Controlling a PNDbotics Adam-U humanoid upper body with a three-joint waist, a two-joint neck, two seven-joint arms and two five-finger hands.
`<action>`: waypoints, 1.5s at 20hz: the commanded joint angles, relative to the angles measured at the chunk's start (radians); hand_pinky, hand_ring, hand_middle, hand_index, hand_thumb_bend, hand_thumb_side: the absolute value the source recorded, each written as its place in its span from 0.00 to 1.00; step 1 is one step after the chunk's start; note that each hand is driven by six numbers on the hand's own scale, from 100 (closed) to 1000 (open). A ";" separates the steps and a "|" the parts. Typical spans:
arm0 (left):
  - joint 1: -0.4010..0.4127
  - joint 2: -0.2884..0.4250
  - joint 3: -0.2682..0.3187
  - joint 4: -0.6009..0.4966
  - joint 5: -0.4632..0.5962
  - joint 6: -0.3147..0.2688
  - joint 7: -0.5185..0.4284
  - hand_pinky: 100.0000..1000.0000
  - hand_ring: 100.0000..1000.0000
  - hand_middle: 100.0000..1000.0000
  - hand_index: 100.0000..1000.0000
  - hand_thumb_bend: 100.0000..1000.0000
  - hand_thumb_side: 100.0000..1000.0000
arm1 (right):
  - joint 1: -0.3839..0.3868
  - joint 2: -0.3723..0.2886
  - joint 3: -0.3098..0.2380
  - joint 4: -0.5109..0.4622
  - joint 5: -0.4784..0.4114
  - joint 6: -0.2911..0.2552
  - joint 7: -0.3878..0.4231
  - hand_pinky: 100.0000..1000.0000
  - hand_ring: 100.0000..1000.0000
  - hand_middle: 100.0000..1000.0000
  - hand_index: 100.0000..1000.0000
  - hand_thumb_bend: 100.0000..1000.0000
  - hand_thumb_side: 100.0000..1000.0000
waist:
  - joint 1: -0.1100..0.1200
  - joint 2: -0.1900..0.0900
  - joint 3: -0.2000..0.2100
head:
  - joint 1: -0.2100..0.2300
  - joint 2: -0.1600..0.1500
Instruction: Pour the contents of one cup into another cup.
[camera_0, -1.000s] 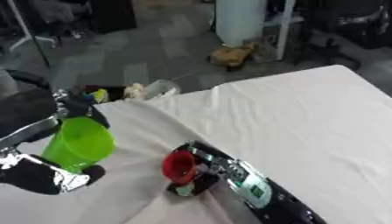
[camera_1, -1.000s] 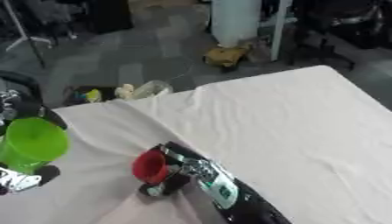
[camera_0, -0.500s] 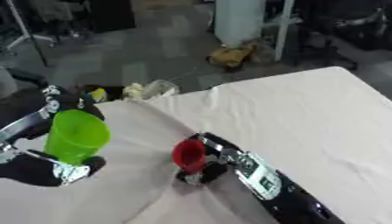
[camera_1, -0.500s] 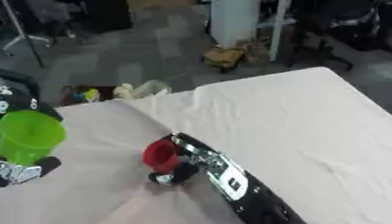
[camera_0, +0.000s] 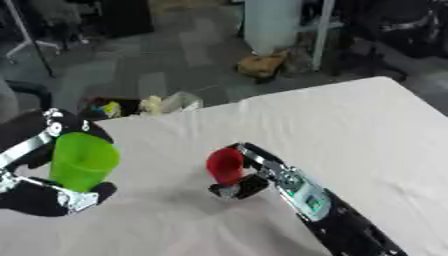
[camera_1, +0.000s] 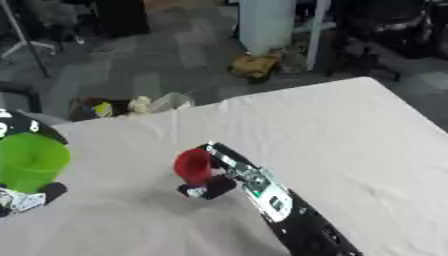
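The small red plastic cup (camera_0: 225, 166) is clamped in the fingers of the right hand (camera_0: 248, 176), whose black arm comes in from the lower right; cup is held just above the white cloth-covered worktop (camera_0: 350, 125), mouth tipped toward the left. The taller lime-green plastic cup (camera_0: 80, 161) is held upright by the left hand (camera_0: 52, 195) at the left edge, fingers curled round it top and bottom. The two cups are near but well apart, w/ bare cloth between.

Judged step: red cup is being moved away from the green one, approx. mid-task. To be done well, the red rim should be carried over the green mouth before more tilt is added; at its present lean anything inside could spill onto the cloth early. Green cup is best kept level and steady, and the tilt increased slowly once the rims overlap.

Contents: green cup interior is seen from above and looks empty, green all the way down. Red cup interior is only partly seen; contents can't be told.

Beyond the far worktop edge, a grey floor (camera_0: 157, 75) is seen.
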 joint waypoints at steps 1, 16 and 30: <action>0.003 0.004 0.007 0.024 0.035 -0.013 0.054 0.05 0.00 0.03 0.67 0.06 0.14 | -0.004 -0.009 -0.018 0.020 0.025 -0.010 -0.019 0.61 0.82 0.09 0.41 0.09 0.08 | -0.001 -0.013 -0.002 | 0.004 0.001; 0.146 -0.064 0.083 0.026 0.219 -0.138 0.454 0.37 0.04 0.25 0.72 0.23 0.20 | 0.022 -0.003 -0.046 0.079 0.088 -0.098 -0.111 0.81 1.00 0.37 0.71 0.67 0.59 | -0.023 0.001 -0.011 | 0.008 -0.009; 0.184 -0.101 0.093 0.201 0.127 -0.200 0.643 0.49 0.25 0.43 0.75 0.60 0.33 | 0.047 -0.028 -0.081 0.068 0.078 -0.077 -0.159 0.80 1.00 0.37 0.71 0.66 0.58 | -0.060 0.013 -0.046 | 0.021 -0.017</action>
